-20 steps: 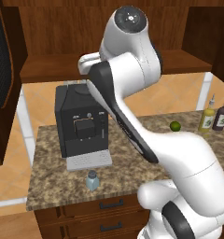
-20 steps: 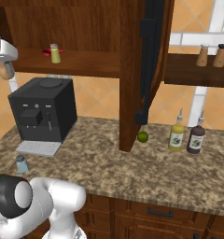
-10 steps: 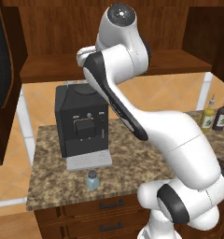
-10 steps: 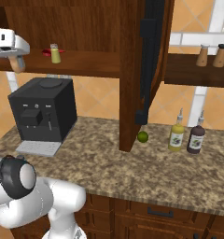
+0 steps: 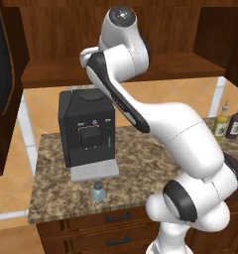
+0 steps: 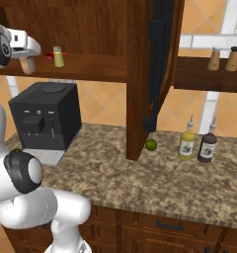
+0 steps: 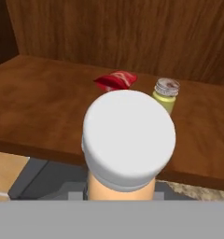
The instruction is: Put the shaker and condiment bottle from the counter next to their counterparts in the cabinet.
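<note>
Firmly pinched between the fingers [image 6: 25, 59]: the condiment bottle [image 7: 128, 140], taken on its peach-orange body below the white cap and raised to the level of the cabinet [image 6: 100, 66] shelf, just short of its front edge.

Probably light, stiff plastic, smooth and a little slippery on the round wall, so best kept upright with the hold low on the body and off the cap. Tall and narrow, so likely to tip if set down at a slant or nudged on release.

Ahead on the shelf, seen from the hand: the yellow-green shaker [image 7: 166, 94] at 1 o'clock from the white cap, and the small flat red item [image 7: 115, 80] at 12 o'clock, the two just beside each other. Bare shelf board from 9 to 11 o'clock; seems the easier landing spot, near the pair without touching either. Worth minding the yellow-green shaker, small and easily knocked over by the bottle or the fingers.

Down on the surface [image 5: 141, 158]: the pale blue-grey shaker [image 5: 97, 191], upright at 6 o'clock from the black coffee machine [image 5: 86, 129], near the front edge and not yet fetched. Likely light and rigid too, best gripped around the body under the silvery cap.

Well apart at 3 o'clock on the surface: a lime [image 6: 150, 144], an olive-yellow spouted bottle [image 6: 186, 143] and a dark brown spouted bottle [image 6: 207, 147], none in the way.
</note>
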Available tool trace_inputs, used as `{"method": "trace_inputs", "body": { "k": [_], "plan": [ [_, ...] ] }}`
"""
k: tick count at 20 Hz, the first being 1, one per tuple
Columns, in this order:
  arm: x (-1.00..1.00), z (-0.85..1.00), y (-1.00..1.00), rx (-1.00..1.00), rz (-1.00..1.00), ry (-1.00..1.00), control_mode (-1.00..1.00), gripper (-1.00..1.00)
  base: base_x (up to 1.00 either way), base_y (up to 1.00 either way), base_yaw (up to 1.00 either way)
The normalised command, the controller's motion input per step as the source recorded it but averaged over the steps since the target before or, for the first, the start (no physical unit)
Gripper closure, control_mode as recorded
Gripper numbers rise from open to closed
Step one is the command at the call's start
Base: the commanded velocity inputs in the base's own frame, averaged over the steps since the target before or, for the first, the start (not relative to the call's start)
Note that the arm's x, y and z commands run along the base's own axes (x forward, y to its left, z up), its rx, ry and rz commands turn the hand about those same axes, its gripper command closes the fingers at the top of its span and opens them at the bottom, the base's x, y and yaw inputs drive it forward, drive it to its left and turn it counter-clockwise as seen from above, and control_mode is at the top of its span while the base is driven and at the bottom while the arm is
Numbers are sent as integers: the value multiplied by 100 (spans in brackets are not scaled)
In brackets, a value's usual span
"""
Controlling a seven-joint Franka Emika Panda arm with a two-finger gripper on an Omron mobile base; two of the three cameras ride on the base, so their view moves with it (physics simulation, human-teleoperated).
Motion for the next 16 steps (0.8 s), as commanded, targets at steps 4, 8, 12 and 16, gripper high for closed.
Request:
{"method": "trace_inputs", "body": {
  "k": [4,8,12,16],
  "plan": [
    [48,-7,12,0,0,0,-100,100,0,0,0],
    [38,-4,16,0,0,0,-100,100,0,0,0],
    [37,-21,19,-3,0,-11,-100,100,0,0,0],
    [39,-3,13,-1,0,-3,-100,100,0,0,0]
  ]
}}
